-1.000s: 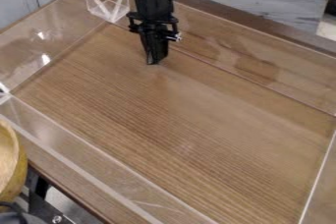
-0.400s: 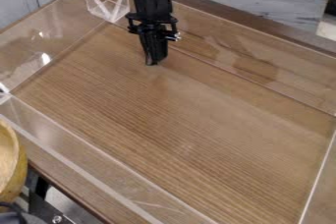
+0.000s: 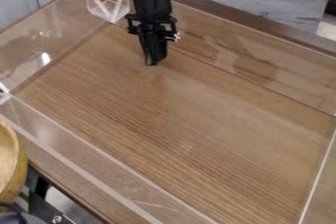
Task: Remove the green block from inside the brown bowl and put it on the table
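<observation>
My black gripper (image 3: 155, 57) hangs steeply downward at the far left part of the table (image 3: 197, 120), with its tips close to the wood. Its fingers are pressed together, shut, and nothing shows between them. The green block is not in view. A tan curved rim (image 3: 8, 164) shows at the lower left edge of the picture, outside the clear wall. It may be the brown bowl, but only a sliver shows and most of its inside is hidden.
Low clear acrylic walls (image 3: 53, 135) border the tabletop on all sides. A clear bracket (image 3: 105, 7) stands behind the gripper at the far corner. A wall of light grey marbled panels lies beyond the table's back edge.
</observation>
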Action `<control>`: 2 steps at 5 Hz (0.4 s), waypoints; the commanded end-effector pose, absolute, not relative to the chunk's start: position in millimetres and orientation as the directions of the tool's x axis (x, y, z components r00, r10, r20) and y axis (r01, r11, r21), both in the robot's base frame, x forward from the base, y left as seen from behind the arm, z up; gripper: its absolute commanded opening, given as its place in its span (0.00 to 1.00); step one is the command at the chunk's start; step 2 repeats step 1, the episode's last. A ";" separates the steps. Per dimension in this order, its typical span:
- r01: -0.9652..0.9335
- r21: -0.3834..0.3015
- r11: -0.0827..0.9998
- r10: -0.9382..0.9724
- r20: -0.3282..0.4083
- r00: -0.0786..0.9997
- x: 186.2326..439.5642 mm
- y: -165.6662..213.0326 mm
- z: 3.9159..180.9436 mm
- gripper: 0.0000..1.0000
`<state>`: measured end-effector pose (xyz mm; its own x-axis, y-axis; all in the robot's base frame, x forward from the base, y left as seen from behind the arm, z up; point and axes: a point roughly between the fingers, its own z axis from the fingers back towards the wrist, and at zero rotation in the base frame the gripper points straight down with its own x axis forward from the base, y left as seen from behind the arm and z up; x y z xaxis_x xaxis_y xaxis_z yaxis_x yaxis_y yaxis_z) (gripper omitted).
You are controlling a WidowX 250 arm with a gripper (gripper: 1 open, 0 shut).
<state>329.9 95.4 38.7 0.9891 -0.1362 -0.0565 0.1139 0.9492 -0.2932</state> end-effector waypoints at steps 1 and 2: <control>0.122 -0.264 0.957 -0.124 0.010 0.992 342.5 103.5 60.5 0.00; 0.122 -0.264 0.957 -0.124 0.010 0.992 342.5 103.5 60.5 0.00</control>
